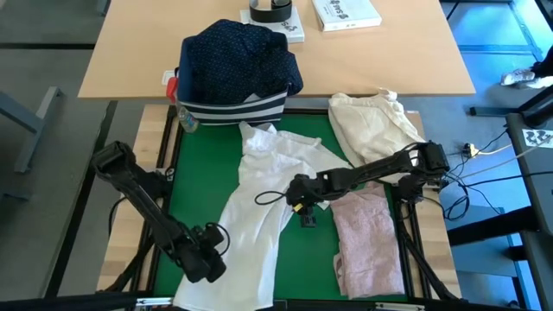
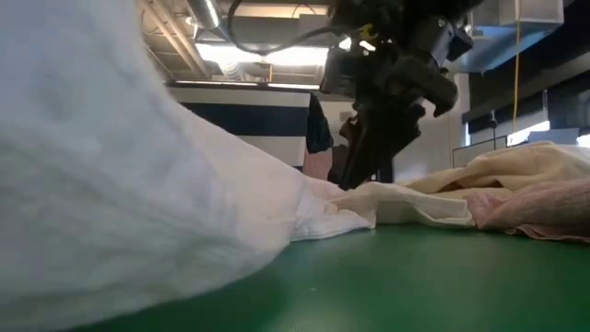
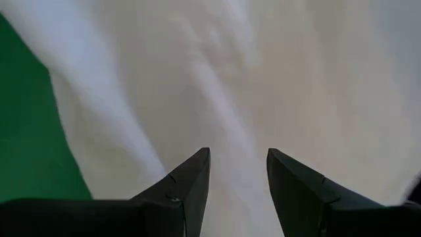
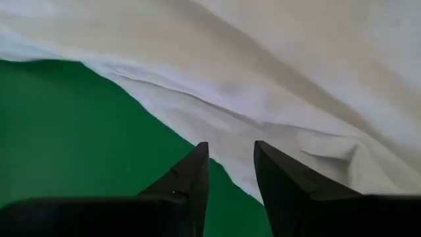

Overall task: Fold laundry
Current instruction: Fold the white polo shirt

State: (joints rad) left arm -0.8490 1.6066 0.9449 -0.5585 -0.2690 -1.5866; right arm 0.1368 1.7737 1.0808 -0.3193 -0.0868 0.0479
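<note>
Green counter (image 1: pixel 194 173) carries white shirt (image 1: pixel 259 207), spread long for folding. Left jaws (image 3: pixel 238 172) part-open, empty, over shirt's near end. Right jaws (image 4: pixel 231 164) narrowly parted, empty, at shirt edge, likely seeking pinch. Pink top (image 1: pixel 367 238) beside right jaws.

No text, label, brand or number can be read in any view. A white box (image 1: pixel 346 12) on the far wooden surface (image 1: pixel 130 52), well beyond both end effectors, carries dark print too small to make out. A white card with black square markers (image 1: pixel 540 138) lies at the edge of the high view, to the outer side of the right arm; its pattern holds no readable characters.
</note>
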